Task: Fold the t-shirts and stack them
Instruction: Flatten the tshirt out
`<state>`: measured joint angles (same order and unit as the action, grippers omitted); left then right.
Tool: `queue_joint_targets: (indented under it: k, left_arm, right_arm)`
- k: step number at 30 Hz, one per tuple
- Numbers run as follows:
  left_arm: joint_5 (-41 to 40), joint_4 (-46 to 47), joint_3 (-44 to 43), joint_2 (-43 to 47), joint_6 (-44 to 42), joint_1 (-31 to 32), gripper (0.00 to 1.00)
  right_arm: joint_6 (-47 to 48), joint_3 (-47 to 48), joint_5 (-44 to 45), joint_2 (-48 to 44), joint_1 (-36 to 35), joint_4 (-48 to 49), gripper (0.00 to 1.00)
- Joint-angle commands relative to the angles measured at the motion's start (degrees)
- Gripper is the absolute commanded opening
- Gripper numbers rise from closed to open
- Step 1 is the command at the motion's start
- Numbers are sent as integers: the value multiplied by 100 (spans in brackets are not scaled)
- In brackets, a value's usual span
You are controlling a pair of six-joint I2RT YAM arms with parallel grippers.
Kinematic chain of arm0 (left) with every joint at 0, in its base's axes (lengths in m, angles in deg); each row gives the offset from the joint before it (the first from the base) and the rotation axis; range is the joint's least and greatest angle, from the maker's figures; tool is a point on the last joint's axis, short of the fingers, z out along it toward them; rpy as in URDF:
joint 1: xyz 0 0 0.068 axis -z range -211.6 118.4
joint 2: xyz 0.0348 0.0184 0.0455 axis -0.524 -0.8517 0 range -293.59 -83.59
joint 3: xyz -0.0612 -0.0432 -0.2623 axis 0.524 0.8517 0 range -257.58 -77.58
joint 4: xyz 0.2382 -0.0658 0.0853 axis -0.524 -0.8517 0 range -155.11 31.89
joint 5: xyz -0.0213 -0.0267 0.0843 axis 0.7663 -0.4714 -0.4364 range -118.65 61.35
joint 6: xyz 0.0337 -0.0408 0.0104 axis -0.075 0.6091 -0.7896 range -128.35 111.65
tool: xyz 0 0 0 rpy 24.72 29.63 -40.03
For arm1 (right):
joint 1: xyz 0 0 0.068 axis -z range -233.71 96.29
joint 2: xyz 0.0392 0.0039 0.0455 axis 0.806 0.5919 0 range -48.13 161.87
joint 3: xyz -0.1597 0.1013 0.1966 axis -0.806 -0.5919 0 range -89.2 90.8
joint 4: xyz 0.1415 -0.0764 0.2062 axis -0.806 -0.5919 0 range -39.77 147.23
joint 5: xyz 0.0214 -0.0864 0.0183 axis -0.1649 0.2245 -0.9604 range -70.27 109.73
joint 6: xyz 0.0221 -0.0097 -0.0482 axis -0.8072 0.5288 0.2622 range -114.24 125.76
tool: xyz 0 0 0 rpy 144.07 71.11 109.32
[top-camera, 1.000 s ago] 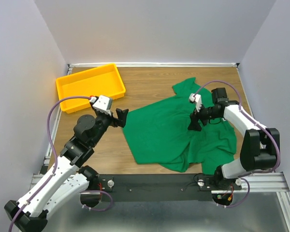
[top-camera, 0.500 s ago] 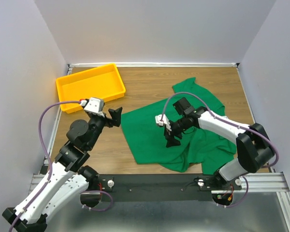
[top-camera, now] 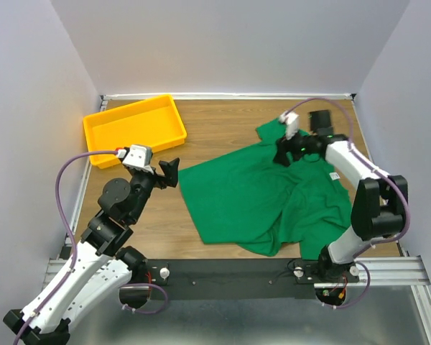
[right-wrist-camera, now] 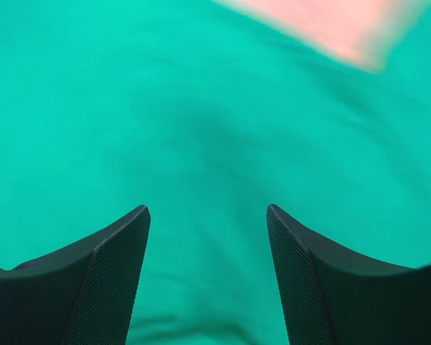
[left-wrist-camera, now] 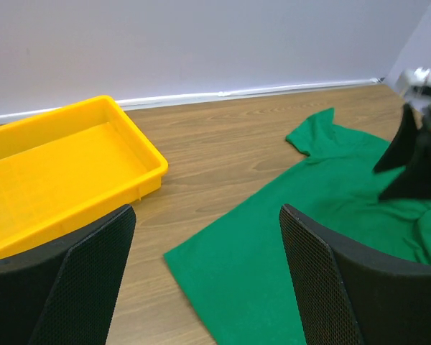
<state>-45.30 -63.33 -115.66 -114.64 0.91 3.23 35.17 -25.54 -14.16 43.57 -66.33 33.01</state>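
Wood table (top-camera: 223, 126) | right gripper (top-camera: 281, 154) spread, moved back over t-shirt (top-camera: 251, 201) (near far sleeve) | left gripper (top-camera: 171, 172) spread

Robotics lab test cell: a left arm (top-camera: 93, 248) and a right arm (top-camera: 373, 208) stand bolted to an aluminium rail (top-camera: 406, 269) along the near edge of a wood-grain table (top-camera: 223, 126), purple cables (top-camera: 58, 190) looping from their wrists. Plain pale walls (top-camera: 230, 43) box in the other three edges; a yellow plastic tray (top-camera: 133, 106) sits at the far left corner.
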Motion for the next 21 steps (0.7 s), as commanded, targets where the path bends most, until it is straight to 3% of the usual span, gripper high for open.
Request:
queue_joint_targets:
  k: [1,4,8,21]
  left_arm:
    - [64,47,-67,37,15,-64,89]
    - [152,64,-67,20,6,-64,89]
    - [258,90,-67,-33,-12,-64,89]
    - [451,91,-85,-138,-64,-134,89]
  right_arm:
    - [-603,471,-188,383,1234,138,74]
    - [-726,884,-748,857,2076,138,76]
    - [-1016,1499,-1164,1525,2685,129,76]
    - [-1464,2783,-856,2941,2871,129,76]
